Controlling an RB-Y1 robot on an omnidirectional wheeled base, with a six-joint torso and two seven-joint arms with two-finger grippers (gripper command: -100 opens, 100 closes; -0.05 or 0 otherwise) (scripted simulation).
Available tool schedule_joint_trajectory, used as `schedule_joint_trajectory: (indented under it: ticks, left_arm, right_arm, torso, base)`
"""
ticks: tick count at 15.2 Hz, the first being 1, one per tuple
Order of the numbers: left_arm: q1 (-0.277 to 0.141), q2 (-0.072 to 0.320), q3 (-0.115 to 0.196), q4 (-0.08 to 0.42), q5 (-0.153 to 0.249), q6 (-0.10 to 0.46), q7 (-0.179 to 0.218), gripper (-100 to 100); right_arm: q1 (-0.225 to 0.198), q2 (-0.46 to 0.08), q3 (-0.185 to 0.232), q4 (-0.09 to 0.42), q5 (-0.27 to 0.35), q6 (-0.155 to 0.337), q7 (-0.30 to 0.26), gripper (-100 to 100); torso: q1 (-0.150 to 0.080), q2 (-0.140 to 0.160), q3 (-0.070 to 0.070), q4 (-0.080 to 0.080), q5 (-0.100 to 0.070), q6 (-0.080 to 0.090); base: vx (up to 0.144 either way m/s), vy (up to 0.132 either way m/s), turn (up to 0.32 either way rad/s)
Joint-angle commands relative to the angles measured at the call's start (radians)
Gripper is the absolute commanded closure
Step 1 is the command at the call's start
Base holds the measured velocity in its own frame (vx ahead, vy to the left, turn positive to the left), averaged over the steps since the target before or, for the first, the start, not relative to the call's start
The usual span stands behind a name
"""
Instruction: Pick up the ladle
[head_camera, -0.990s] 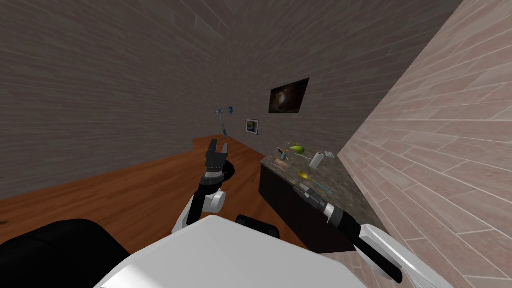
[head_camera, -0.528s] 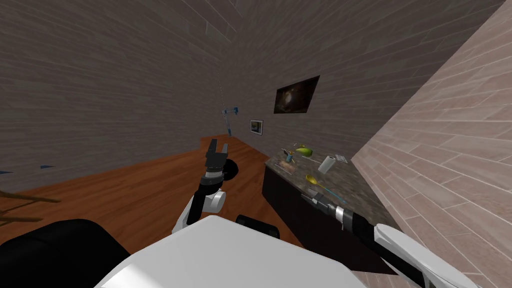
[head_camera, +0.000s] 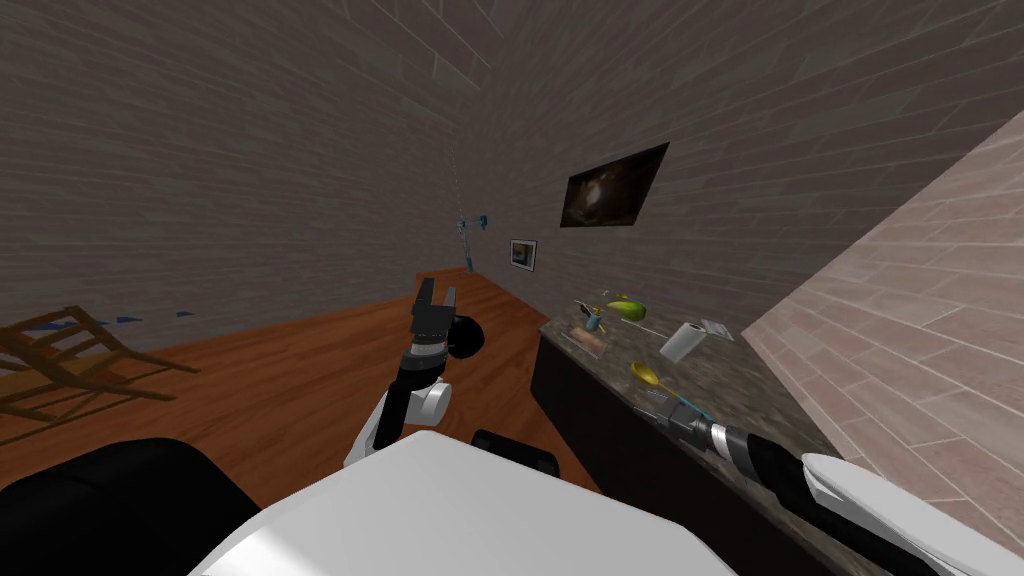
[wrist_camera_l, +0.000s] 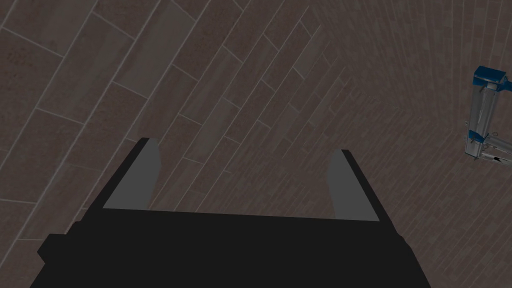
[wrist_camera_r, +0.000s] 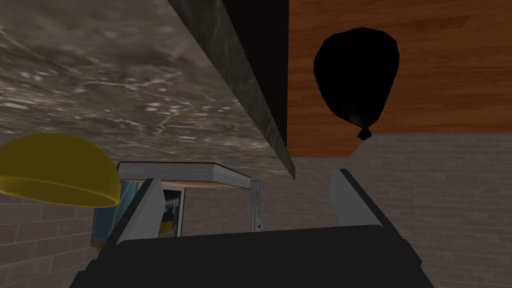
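The ladle (head_camera: 646, 375) has a yellow bowl and a thin teal handle and lies on the speckled stone counter (head_camera: 735, 385). My right gripper (head_camera: 668, 402) hovers low over the handle, just behind the bowl. In the right wrist view its fingers (wrist_camera_r: 145, 202) stand open, and the ladle's yellow bowl (wrist_camera_r: 55, 170) sits just outside one of them, not between them. My left gripper (head_camera: 435, 293) is raised over the wooden floor, away from the counter. The left gripper (wrist_camera_l: 245, 150) is open and holds nothing.
On the counter beyond the ladle are a white roll (head_camera: 683, 341), a blue cup (head_camera: 593, 322), a flat book (head_camera: 585, 340) and a green thing (head_camera: 625, 307). A black rounded object (head_camera: 467, 337) sits on the floor by the dark cabinet. A wooden chair (head_camera: 60, 350) lies far left.
My view has swung, so the counter now sits farther right and the chair has come in at the left. The right gripper has stayed open by the ladle's handle. The left arm has not moved.
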Motion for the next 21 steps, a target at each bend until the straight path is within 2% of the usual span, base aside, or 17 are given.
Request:
schedule_joint_trajectory:
  ticks: [1, 2, 3, 4, 6, 9, 10, 11, 13, 16, 21]
  left_arm:
    - [0.0, 0.0, 0.0, 0.0, 0.0, 0.0, 0.0, 0]
    - [0.0, 0.0, 0.0, 0.0, 0.0, 0.0, 0.0, 0]
    - [0.0, 0.0, 0.0, 0.0, 0.0, 0.0, 0.0, 0]
    - [0.0, 0.0, 0.0, 0.0, 0.0, 0.0, 0.0, 0]
    - [0.0, 0.0, 0.0, 0.0, 0.0, 0.0, 0.0, 0]
    - [0.0, 0.0, 0.0, 0.0, 0.0, 0.0, 0.0, 0]
    - [0.0, 0.0, 0.0, 0.0, 0.0, 0.0, 0.0, 0]
    - [0.0, 0.0, 0.0, 0.0, 0.0, 0.0, 0.0, 0]
    - [0.0, 0.0, 0.0, 0.0, 0.0, 0.0, 0.0, 0]
    - [0.0, 0.0, 0.0, 0.0, 0.0, 0.0, 0.0, 0]
    - [0.0, 0.0, 0.0, 0.0, 0.0, 0.0, 0.0, 0]
  right_arm:
    - [-0.013, -0.026, 0.004, 0.048, 0.032, -0.01, 0.005, -100]
    - [-0.013, -0.026, 0.004, 0.048, 0.032, -0.01, 0.005, -100]
    - [-0.02, -0.058, 0.007, 0.081, 0.067, -0.014, 0.004, -100]
    - [-0.02, -0.058, 0.007, 0.083, 0.067, -0.014, 0.004, -100]
    - [-0.031, -0.114, 0.014, 0.139, 0.124, -0.022, 0.002, -100]
    - [-0.031, -0.116, 0.014, 0.146, 0.13, -0.022, 0.002, -100]
    - [-0.035, -0.14, 0.019, 0.175, 0.159, -0.026, 0.001, -100]
    - [-0.035, -0.14, 0.019, 0.175, 0.159, -0.026, 0.001, -100]
    - [-0.041, -0.178, 0.028, 0.226, 0.212, -0.033, -0.001, -100]
    - [-0.043, -0.193, 0.033, 0.248, 0.234, -0.036, -0.002, -100]
    - [-0.046, -0.231, 0.052, 0.316, 0.308, -0.047, -0.006, -100]
  torso:
    - [0.0, 0.0, 0.0, 0.0, 0.0, 0.0]
    - [0.0, 0.0, 0.0, 0.0, 0.0, 0.0]
    - [0.0, 0.0, 0.0, 0.0, 0.0, 0.001]
    - [0.0, 0.001, 0.0, 0.0, 0.0, 0.0]
    - [0.0, 0.001, 0.0, 0.0, 0.0, 0.0]
    - [0.0, 0.0, 0.0, 0.0, 0.0, 0.001]
    - [-0.001, 0.001, 0.0, 0.0, -0.001, 0.001]
    - [-0.001, 0.001, 0.001, 0.0, -0.001, 0.0]
    - [-0.001, 0.001, 0.0, 0.0, -0.001, 0.0]
    - [0.0, -0.001, 0.0, 0.0, 0.0, 0.0]
    - [-0.001, -0.001, -0.001, 0.0, 0.0, 0.0]
  base:
    - [0.03, 0.025, 0.129]
    - [0.02, 0.015, 0.037]
    - [0.017, 0.018, 0.091]
    - [0.017, 0.016, 0.106]
    - [0.028, 0.027, 0.18]
    - [0.025, 0.017, 0.067]
    - [0.015, 0.012, 0.084]
    - [0.018, 0.011, 0.106]
    - [0.036, 0.019, 0.179]
    - [0.042, 0.013, 0.094]
    - [0.043, 0.012, 0.12]
